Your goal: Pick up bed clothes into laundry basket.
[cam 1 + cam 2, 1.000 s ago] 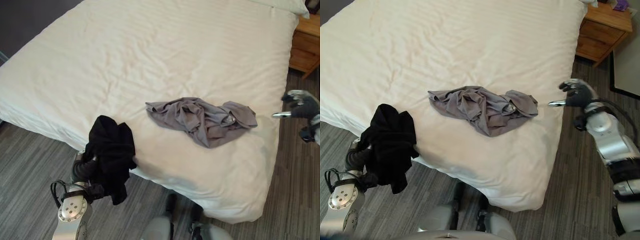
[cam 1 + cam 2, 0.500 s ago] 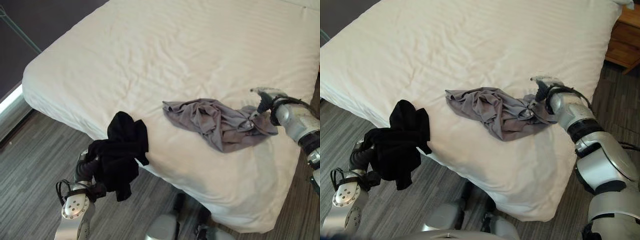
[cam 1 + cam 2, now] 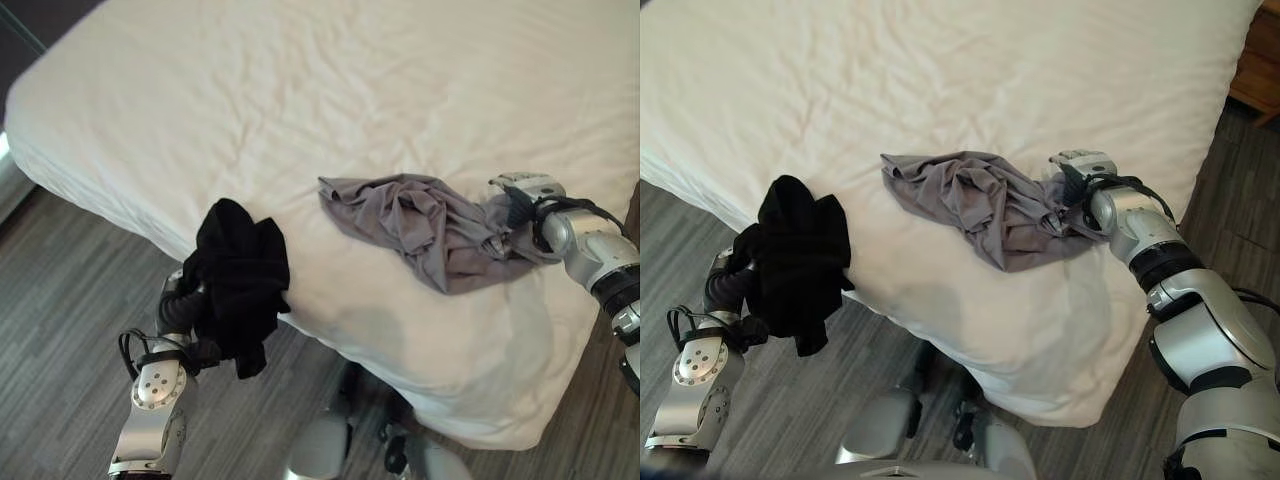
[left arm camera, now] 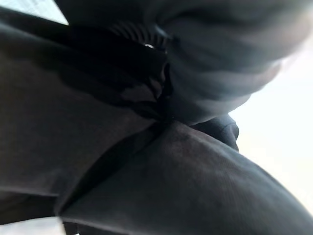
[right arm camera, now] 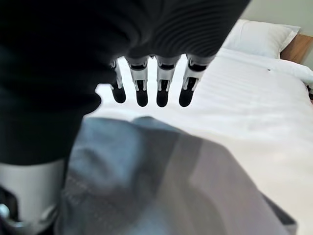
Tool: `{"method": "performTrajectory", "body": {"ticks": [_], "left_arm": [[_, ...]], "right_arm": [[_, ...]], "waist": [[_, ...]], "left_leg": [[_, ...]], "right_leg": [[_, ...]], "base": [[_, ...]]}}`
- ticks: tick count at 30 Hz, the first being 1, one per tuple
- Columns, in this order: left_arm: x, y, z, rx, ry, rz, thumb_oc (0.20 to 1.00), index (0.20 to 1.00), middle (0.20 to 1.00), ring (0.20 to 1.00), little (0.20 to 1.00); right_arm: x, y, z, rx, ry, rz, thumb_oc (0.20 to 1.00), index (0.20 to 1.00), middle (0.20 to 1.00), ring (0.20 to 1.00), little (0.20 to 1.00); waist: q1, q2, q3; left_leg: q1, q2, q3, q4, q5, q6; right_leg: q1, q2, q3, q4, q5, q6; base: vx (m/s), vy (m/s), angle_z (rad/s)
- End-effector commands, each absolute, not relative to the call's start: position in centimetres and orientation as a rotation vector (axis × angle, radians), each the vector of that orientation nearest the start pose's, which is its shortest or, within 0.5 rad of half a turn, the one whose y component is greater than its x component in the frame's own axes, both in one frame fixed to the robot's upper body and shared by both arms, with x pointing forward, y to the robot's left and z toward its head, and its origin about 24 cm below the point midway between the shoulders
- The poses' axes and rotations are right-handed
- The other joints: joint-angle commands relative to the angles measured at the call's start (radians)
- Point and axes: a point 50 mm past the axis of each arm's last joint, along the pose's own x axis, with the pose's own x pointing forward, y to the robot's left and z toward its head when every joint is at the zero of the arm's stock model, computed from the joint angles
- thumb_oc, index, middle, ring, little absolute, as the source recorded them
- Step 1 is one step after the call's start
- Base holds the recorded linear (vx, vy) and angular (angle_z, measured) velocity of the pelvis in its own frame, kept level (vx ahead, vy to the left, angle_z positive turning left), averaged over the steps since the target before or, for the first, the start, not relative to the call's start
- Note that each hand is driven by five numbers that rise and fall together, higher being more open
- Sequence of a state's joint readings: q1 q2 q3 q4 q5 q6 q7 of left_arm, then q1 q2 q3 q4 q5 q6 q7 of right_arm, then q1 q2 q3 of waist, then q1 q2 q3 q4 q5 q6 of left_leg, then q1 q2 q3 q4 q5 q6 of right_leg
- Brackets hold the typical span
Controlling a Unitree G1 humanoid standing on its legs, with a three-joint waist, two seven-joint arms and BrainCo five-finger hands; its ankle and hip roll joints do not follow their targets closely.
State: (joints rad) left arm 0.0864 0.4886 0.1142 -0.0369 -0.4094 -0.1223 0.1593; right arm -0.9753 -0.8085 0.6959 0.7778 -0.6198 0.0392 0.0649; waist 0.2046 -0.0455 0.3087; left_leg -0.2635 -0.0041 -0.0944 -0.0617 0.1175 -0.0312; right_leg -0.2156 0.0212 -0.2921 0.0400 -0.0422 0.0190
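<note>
A crumpled grey garment [image 3: 430, 225] lies on the white bed [image 3: 300, 90] near its front right corner. My right hand [image 3: 1080, 172] rests at the garment's right end, and in the right wrist view its fingers [image 5: 142, 81] reach out straight just above the grey cloth [image 5: 161, 181], so it is open. A black garment [image 3: 240, 275] hangs bunched over my left hand [image 3: 178, 312], just off the bed's front edge and above the floor. The dark cloth [image 4: 146, 171] covers that hand.
Grey striped carpet [image 3: 70, 300] runs along the bed's front edge. A wooden nightstand [image 3: 1262, 55] stands past the bed's right side, and a white pillow [image 5: 264, 36] lies at the head of the bed.
My right hand has swung in from beside the bed onto the grey garment's right end. The left hand still carries the black garment; the camera has shifted.
</note>
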Motion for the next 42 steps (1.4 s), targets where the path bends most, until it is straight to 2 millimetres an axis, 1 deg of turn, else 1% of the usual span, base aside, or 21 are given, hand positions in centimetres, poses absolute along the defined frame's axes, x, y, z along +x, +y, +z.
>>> {"method": "performTrajectory", "body": {"ticks": [1,3,6,8,9,13,18,19,20,22,26,27,28,29,31,32,35,38,40,41,42], "left_arm": [[23.2,26.8,13.1,0.157,-0.366,0.233,0.200,0.200,0.200,0.200,0.200],[23.3,26.8,13.2,0.151,-0.375,0.234,0.200,0.200,0.200,0.200,0.200],[23.6,26.6,14.0,0.144,-0.413,0.244,0.200,0.200,0.200,0.200,0.200],[24.0,26.5,14.3,0.137,-0.434,0.257,0.200,0.200,0.200,0.200,0.200],[24.0,26.5,14.4,0.138,-0.435,0.258,0.200,0.200,0.200,0.200,0.200],[24.2,26.6,14.5,0.132,-0.448,0.286,0.200,0.200,0.200,0.200,0.200],[24.2,26.7,15.1,0.137,-0.474,0.295,0.200,0.200,0.200,0.200,0.200],[24.5,26.6,15.3,0.142,-0.484,0.298,0.200,0.200,0.200,0.200,0.200],[24.6,26.6,15.3,0.142,-0.485,0.298,0.200,0.200,0.200,0.200,0.200],[24.8,26.3,15.5,0.140,-0.495,0.289,0.200,0.200,0.200,0.200,0.200],[24.9,26.1,15.9,0.135,-0.516,0.281,0.200,0.200,0.200,0.200,0.200],[24.9,26.1,16.0,0.135,-0.521,0.282,0.200,0.200,0.200,0.200,0.200],[24.9,26.1,16.1,0.134,-0.522,0.283,0.200,0.200,0.200,0.200,0.200],[24.9,26.2,16.2,0.138,-0.528,0.292,0.200,0.200,0.200,0.200,0.200],[24.8,26.3,16.3,0.138,-0.531,0.301,0.200,0.200,0.200,0.200,0.200],[24.6,26.5,16.3,0.138,-0.531,0.313,0.200,0.200,0.200,0.200,0.200],[24.2,26.9,16.5,0.146,-0.539,0.331,0.200,0.200,0.200,0.200,0.200],[24.0,27.2,16.8,0.158,-0.546,0.344,0.200,0.200,0.200,0.200,0.200],[23.9,27.3,16.7,0.163,-0.543,0.350,0.200,0.200,0.200,0.200,0.200],[23.9,27.3,16.7,0.163,-0.543,0.351,0.200,0.200,0.200,0.200,0.200],[23.9,27.3,16.6,0.161,-0.540,0.349,0.200,0.200,0.200,0.200,0.200]], "right_arm": [[39.4,-25.7,18.6,-1.761,0.076,-0.011,1.000,1.000,1.000,1.000,1.000],[39.6,-25.4,18.4,-1.755,0.077,-0.002,1.000,1.000,1.000,1.000,1.000],[40.2,-24.1,16.4,-1.757,0.130,0.048,1.000,1.000,1.000,1.000,1.000],[40.7,-22.7,16.3,-1.727,0.118,0.050,1.000,1.000,1.000,1.000,1.000],[40.8,-22.7,16.4,-1.726,0.116,0.049,1.000,1.000,1.000,1.000,1.000],[41.4,-20.4,16.1,-1.680,0.089,0.069,1.000,1.000,1.000,1.000,1.000],[41.6,-19.9,16.6,-1.654,0.066,0.056,1.000,1.000,1.000,1.000,1.000],[41.8,-19.7,17.3,-1.622,0.044,0.040,1.000,1.000,1.000,1.000,1.000],[41.8,-19.7,17.3,-1.622,0.043,0.039,1.000,1.000,1.000,1.000,1.000],[41.9,-19.9,18.4,-1.614,0.026,0.005,1.000,1.000,1.000,1.000,1.000],[42.3,-20.5,21.8,-1.583,-0.027,-0.098,1.000,1.000,1.000,1.000,1.000],[42.4,-20.6,22.8,-1.577,-0.045,-0.123,1.000,1.000,1.000,1.000,1.000],[42.4,-20.5,22.9,-1.577,-0.046,-0.124,1.000,1.000,1.000,1.000,1.000],[42.4,-20.9,25.0,-1.581,-0.073,-0.187,1.000,1.000,1.000,1.000,1.000],[42.5,-20.8,26.5,-1.568,-0.097,-0.231,1.000,1.000,1.000,1.000,1.000],[42.4,-20.8,27.8,-1.556,-0.121,-0.270,1.000,1.000,1.000,1.000,1.000],[42.3,-20.1,30.0,-1.539,-0.176,-0.314,1.000,1.000,1.000,1.000,1.000],[42.2,-18.8,32.1,-1.523,-0.249,-0.335,1.000,1.000,1.000,1.000,1.000],[42.1,-17.6,33.0,-1.524,-0.296,-0.330,1.000,1.000,1.000,1.000,1.000],[42.1,-17.6,33.1,-1.524,-0.297,-0.330,1.000,1.000,1.000,1.000,1.000],[42.1,-16.9,33.1,-1.531,-0.313,-0.313,1.000,1.000,1.000,1.000,1.000]], "waist": [[0.034,-0.062,0.040],[0.038,-0.067,0.051],[0.065,-0.080,0.092],[0.085,-0.093,0.115],[0.084,-0.094,0.115],[0.114,-0.113,0.151],[0.128,-0.134,0.174],[0.136,-0.156,0.190],[0.136,-0.156,0.190],[0.141,-0.170,0.200],[0.148,-0.191,0.211],[0.148,-0.198,0.211],[0.147,-0.198,0.211],[0.147,-0.211,0.211],[0.146,-0.221,0.211],[0.145,-0.226,0.211],[0.145,-0.239,0.211],[0.141,-0.254,0.208],[0.140,-0.261,0.204],[0.139,-0.261,0.205],[0.139,-0.265,0.204]], "left_leg": [[0.030,-0.014,0.001,-0.023,-0.022,-0.005],[0.022,-0.012,0.002,-0.021,-0.020,-0.005],[-0.015,-0.006,-0.003,-0.018,-0.009,-0.010],[-0.040,-0.005,-0.012,-0.018,0.000,-0.016],[-0.041,-0.005,-0.012,-0.018,0.000,-0.016],[-0.070,-0.005,-0.024,-0.019,0.005,-0.022],[-0.085,-0.001,-0.028,-0.019,0.007,-0.025],[-0.092,0.004,-0.031,-0.019,0.006,-0.026],[-0.092,0.004,-0.030,-0.019,0.006,-0.026],[-0.095,0.006,-0.031,-0.018,0.005,-0.027],[-0.087,0.011,-0.023,-0.017,-0.006,-0.029],[-0.091,0.010,-0.023,-0.018,0.002,-0.029],[-0.092,0.010,-0.022,-0.018,0.002,-0.029],[-0.088,0.013,-0.019,-0.019,-0.001,-0.029],[-0.083,0.015,-0.017,-0.019,-0.005,-0.029],[-0.080,0.016,-0.016,-0.019,-0.006,-0.028],[-0.069,0.019,-0.013,-0.018,-0.017,-0.029],[-0.067,0.018,-0.012,-0.021,-0.011,-0.029],[-0.064,0.018,-0.011,-0.021,-0.012,-0.029],[-0.064,0.018,-0.010,-0.021,-0.012,-0.029],[-0.063,0.018,-0.009,-0.021,-0.012,-0.029]], "right_leg": [[0.052,-0.093,0.026,-0.127,0.119,0.097],[0.043,-0.092,0.028,-0.127,0.124,0.096],[0.013,-0.088,0.027,-0.127,0.132,0.094],[-0.003,-0.086,0.017,-0.127,0.134,0.093],[-0.004,-0.086,0.017,-0.127,0.134,0.093],[-0.023,-0.085,0.000,-0.127,0.132,0.094],[-0.035,-0.081,-0.004,-0.127,0.137,0.094],[-0.042,-0.078,-0.007,-0.127,0.140,0.095],[-0.042,-0.078,-0.006,-0.127,0.140,0.095],[-0.045,-0.075,-0.007,-0.127,0.141,0.095],[-0.045,-0.065,-0.001,-0.127,0.141,0.094],[-0.050,-0.066,-0.002,-0.127,0.146,0.094],[-0.051,-0.066,-0.002,-0.127,0.146,0.094],[-0.051,-0.063,0.001,-0.127,0.146,0.094],[-0.049,-0.060,0.005,-0.127,0.146,0.093],[-0.049,-0.057,0.008,-0.127,0.145,0.091],[-0.041,-0.052,0.013,-0.127,0.140,0.090],[-0.044,-0.052,0.014,-0.127,0.144,0.089],[-0.043,-0.051,0.015,-0.127,0.144,0.088],[-0.043,-0.051,0.015,-0.127,0.144,0.088],[-0.043,-0.051,0.015,-0.127,0.144,0.088]], "base": [[-0.05,-0.017,0.01],[-0.02,-0.009,-0.01],[-0.03,-0.037,0.01],[-0.01,-0.079,-0.01],[0.00,-0.071,0.09],[0.01,-0.042,0.14],[0.00,-0.038,0.04],[0.00,-0.036,-0.04],[0.01,-0.056,-0.03],[0.00,-0.013,-0.02],[0.00,0.000,0.00],[0.00,0.000,0.00],[0.00,0.000,0.00],[0.00,0.000,0.00],[0.00,0.000,0.00],[0.00,0.000,0.00],[0.02,-0.016,0.00],[0.00,-0.009,0.03],[0.00,0.000,0.00],[0.00,0.000,0.00],[0.00,0.000,0.00]]}}
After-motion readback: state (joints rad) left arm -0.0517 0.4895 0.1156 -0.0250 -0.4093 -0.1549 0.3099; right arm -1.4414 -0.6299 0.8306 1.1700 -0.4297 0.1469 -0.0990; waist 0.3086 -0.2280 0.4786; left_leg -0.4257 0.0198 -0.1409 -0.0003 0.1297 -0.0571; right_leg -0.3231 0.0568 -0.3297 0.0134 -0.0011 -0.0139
